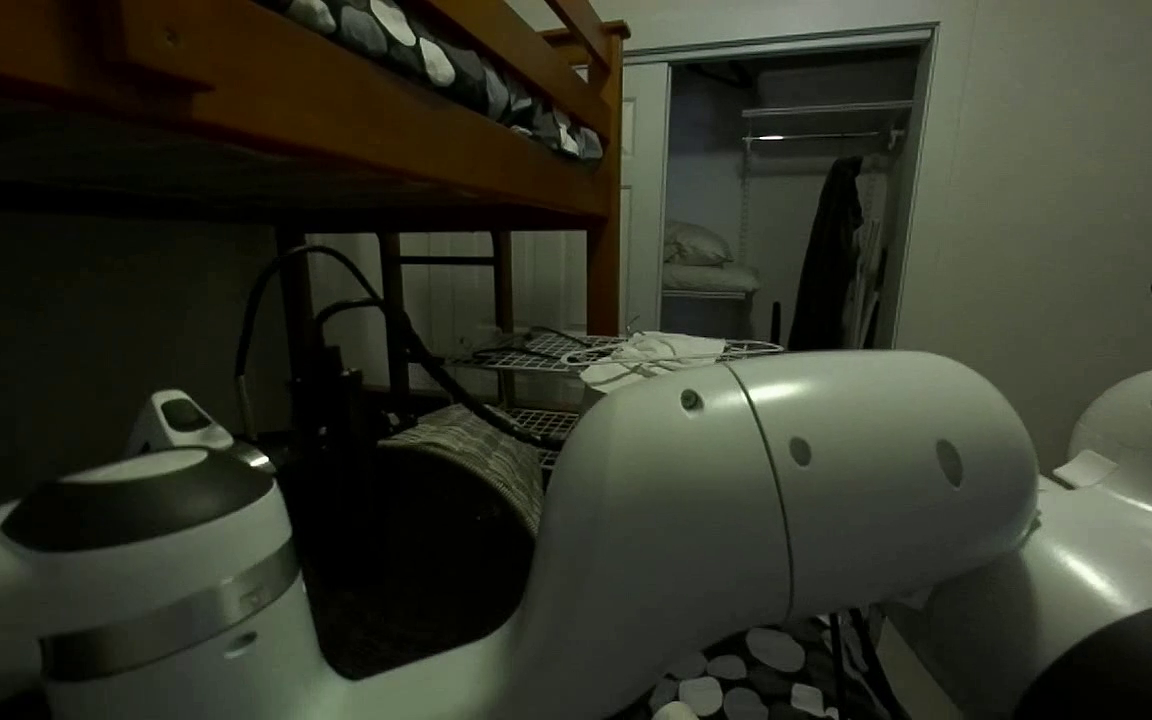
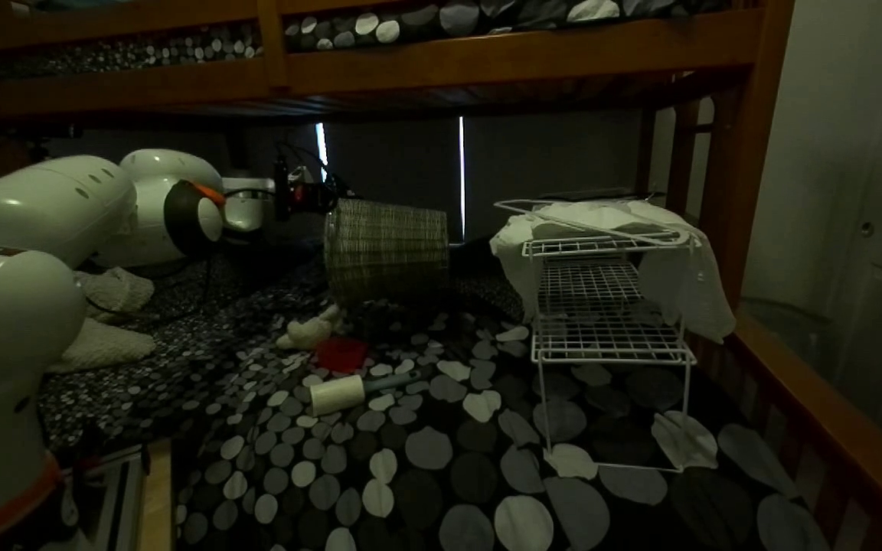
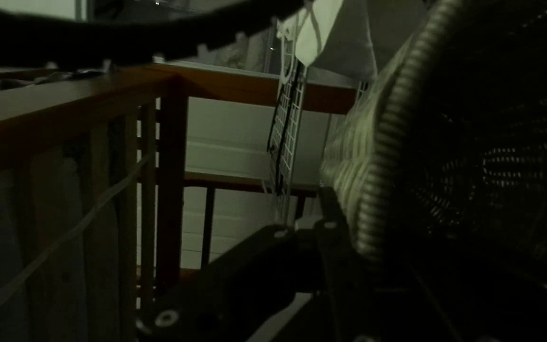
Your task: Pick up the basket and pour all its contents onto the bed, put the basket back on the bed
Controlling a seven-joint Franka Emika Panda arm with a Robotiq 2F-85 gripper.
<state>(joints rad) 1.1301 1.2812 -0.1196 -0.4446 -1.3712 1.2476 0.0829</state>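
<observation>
Where the bed (image 2: 418, 509) comes closest in an exterior view, it shows large grey and white spots on black. At the near left stands the arm (image 2: 4, 367), beside a strip of pale wood (image 2: 155, 497). On the near right, a white rack (image 2: 613, 358) stands upright on the bed, white cloth (image 2: 694, 291) draped over its top and hanging down its sides. Left of the rack, a roller (image 2: 360, 389) lies on the bed, white end to the left, grey handle to the right. Just behind it lies a red item (image 2: 341, 354), too dim to identify; beside that rests a pale, lumpy item (image 2: 311, 330), and contact between the two cannot be told.

Beyond these, the basket (image 2: 391, 249) is tipped on its side, mouth toward the arm, base toward the rack; shadow hides whether its underside touches the bed. The end effector (image 2: 343, 195) grasps it at the upper part of the rim. In the wrist view, one finger (image 3: 333, 247) lies at the outside of the braided rim, while its mate is lost in the dark. Points of light show through the weave.

Overhead runs the bunk (image 2: 487, 65), seen in both exterior views. Behind the basket, two narrow bright strips (image 2: 462, 180) break the darkness. Farthest back, in an exterior view, a closet (image 1: 776, 200) holds pillows (image 1: 696, 243) and a dark garment (image 1: 826, 255).
</observation>
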